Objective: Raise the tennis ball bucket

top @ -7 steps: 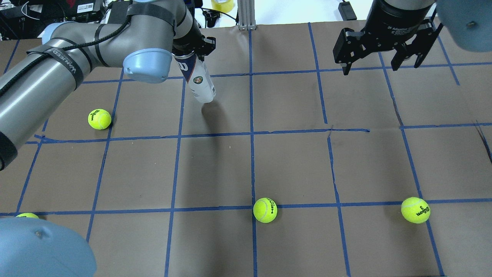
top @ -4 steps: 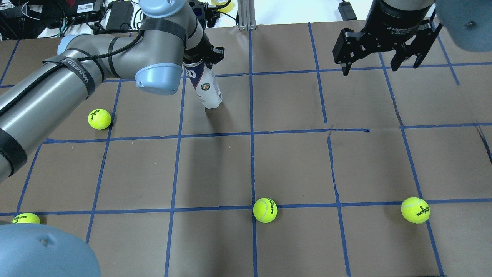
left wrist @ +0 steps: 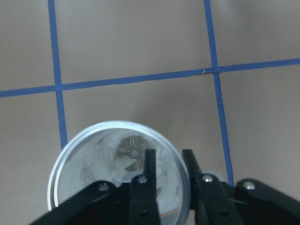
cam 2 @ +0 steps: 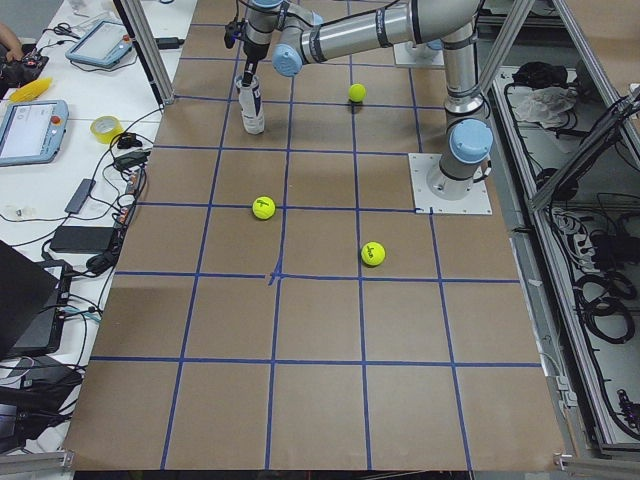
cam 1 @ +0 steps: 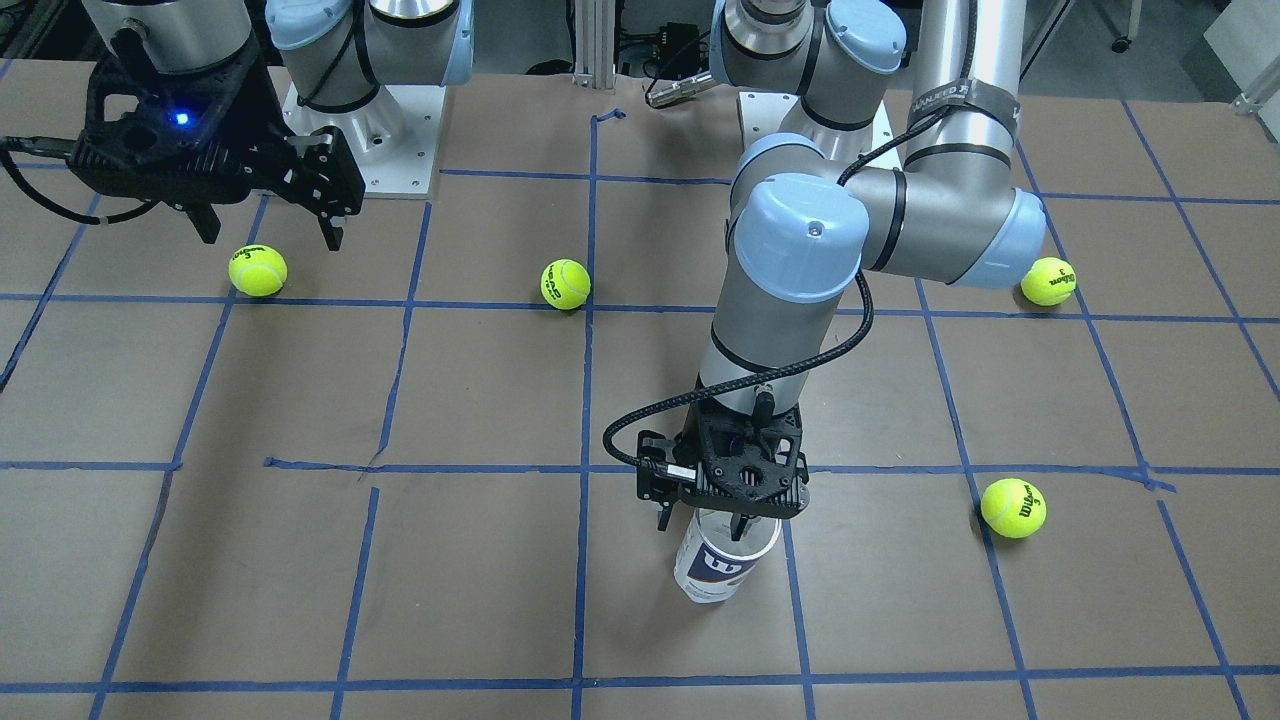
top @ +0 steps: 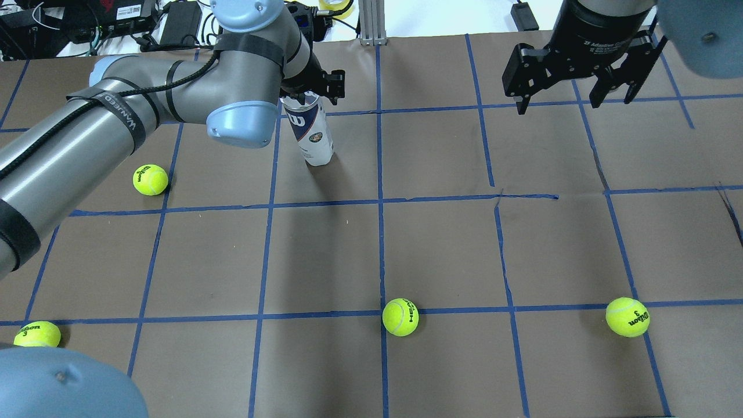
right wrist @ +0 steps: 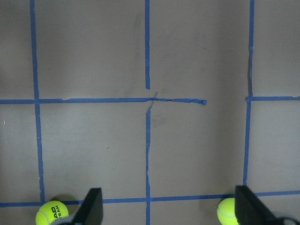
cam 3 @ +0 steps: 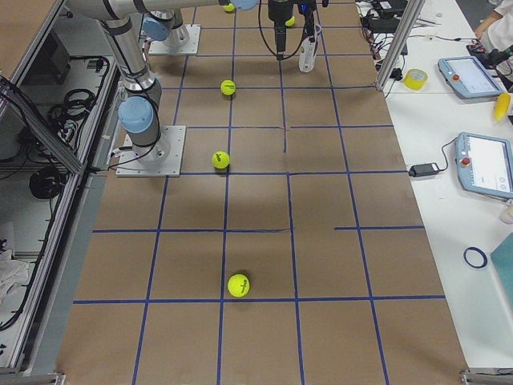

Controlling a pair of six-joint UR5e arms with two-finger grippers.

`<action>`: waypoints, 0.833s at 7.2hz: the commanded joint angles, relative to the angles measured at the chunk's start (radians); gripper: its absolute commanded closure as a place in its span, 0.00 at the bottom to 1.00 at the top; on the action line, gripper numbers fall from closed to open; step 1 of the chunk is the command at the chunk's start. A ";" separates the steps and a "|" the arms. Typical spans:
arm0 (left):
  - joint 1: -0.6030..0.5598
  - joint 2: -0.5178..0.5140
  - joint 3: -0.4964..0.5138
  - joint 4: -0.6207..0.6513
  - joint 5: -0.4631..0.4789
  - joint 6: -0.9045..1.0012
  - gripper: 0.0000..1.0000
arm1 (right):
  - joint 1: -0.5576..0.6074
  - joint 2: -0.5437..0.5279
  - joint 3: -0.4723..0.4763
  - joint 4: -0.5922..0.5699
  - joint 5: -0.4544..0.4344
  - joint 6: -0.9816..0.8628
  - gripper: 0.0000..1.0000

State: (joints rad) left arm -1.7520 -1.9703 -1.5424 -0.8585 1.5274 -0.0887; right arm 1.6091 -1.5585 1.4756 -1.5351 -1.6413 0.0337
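The tennis ball bucket [top: 312, 132] is a clear can with a white and navy label. It stands nearly upright at the far left-centre of the table, open end up, and also shows in the front view [cam 1: 722, 562]. My left gripper [top: 306, 96] is opening at its rim from above. In the left wrist view [left wrist: 169, 161] one finger is inside the can [left wrist: 89, 145] and one is outside. I cannot tell whether the base touches the table. My right gripper [top: 574, 96] is open and empty, high at the far right, over bare paper [right wrist: 168, 211].
Several yellow-green tennis balls lie on the brown, blue-taped table: near left [top: 150, 179], front left [top: 37, 334], front centre [top: 400, 317] and front right [top: 627, 317]. An aluminium post [top: 371, 23] and cables stand past the far edge.
My left arm has carried the can to the right and a little toward the robot. The can has swung from tilted to nearly upright. My right gripper has not moved.
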 commanded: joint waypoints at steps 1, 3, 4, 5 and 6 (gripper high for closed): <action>-0.003 0.051 0.089 -0.206 0.003 -0.002 0.00 | 0.000 0.000 0.000 0.001 0.000 0.000 0.00; 0.015 0.106 0.267 -0.560 0.013 -0.016 0.00 | 0.000 0.000 0.000 0.001 0.001 0.000 0.00; 0.060 0.135 0.277 -0.612 0.016 -0.014 0.00 | 0.000 0.000 0.000 0.001 0.000 0.000 0.00; 0.122 0.180 0.272 -0.720 0.017 -0.003 0.00 | 0.000 0.000 0.000 0.003 0.000 0.000 0.00; 0.172 0.214 0.256 -0.766 0.016 0.006 0.00 | 0.000 -0.003 -0.001 0.000 0.001 0.000 0.00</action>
State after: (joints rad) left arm -1.6419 -1.8004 -1.2788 -1.5419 1.5431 -0.0929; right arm 1.6092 -1.5595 1.4754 -1.5337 -1.6409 0.0338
